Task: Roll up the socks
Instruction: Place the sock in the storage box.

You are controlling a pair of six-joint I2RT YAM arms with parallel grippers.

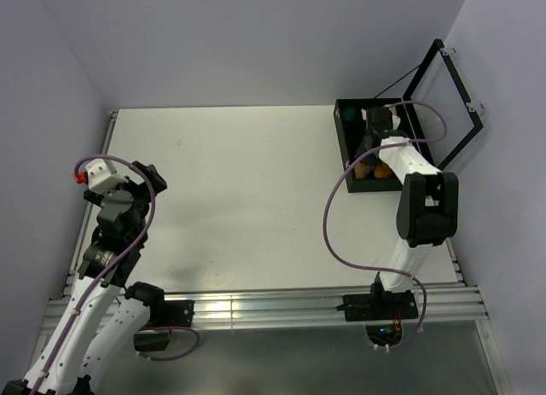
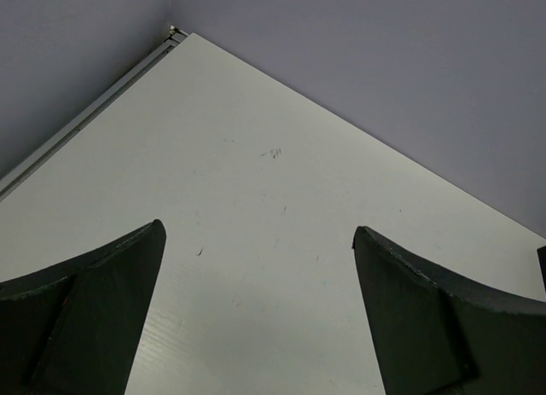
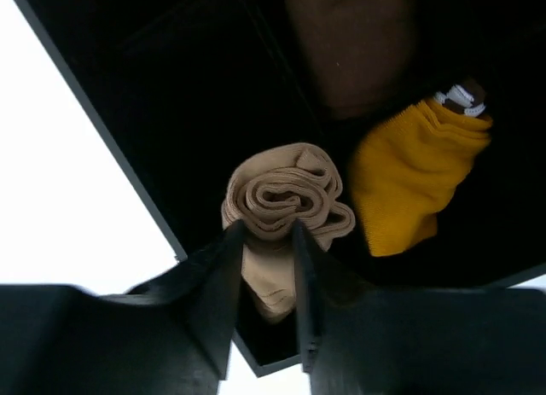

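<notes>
Tan sock [image 3: 286,197] seems pinched by right tool [image 3: 268,233] in black box [image 3: 171,88] beside mustard sock [image 3: 409,177]; left tool [image 2: 258,233] spread.

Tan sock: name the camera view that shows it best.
Right wrist view: the tan sock, rolled into a spiral, sits mid-frame in the black box, pinched between the fingers of the right gripper. Top external largely hides it behind the right arm; left wrist shows only table.
</notes>
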